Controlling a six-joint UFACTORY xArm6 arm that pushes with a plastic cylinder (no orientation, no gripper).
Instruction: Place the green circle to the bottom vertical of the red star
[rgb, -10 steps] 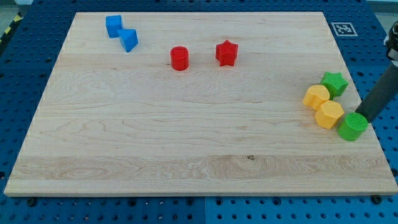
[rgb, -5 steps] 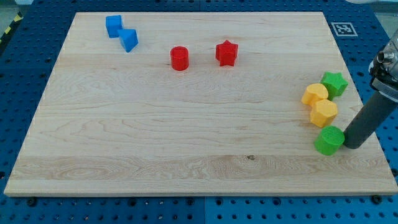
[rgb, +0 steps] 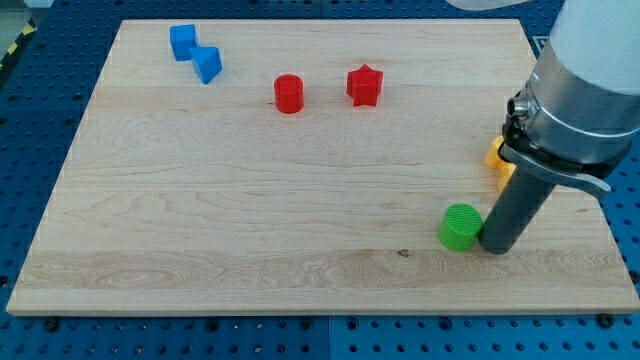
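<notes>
The green circle (rgb: 460, 226) lies on the wooden board (rgb: 250, 200) at the lower right. My tip (rgb: 493, 248) touches its right side. The red star (rgb: 364, 85) sits near the view's top, right of centre, far above and to the left of the green circle. The arm's body hides much of the board's right edge.
A red cylinder (rgb: 289, 93) stands left of the red star. Two blue blocks (rgb: 196, 53) sit at the top left. A yellow block (rgb: 498, 160) peeks out from behind the arm on the right; other blocks there are hidden.
My tip has pushed the green circle leftward and a little down, away from the yellow blocks. The arm now covers the green star and most of the yellow blocks.
</notes>
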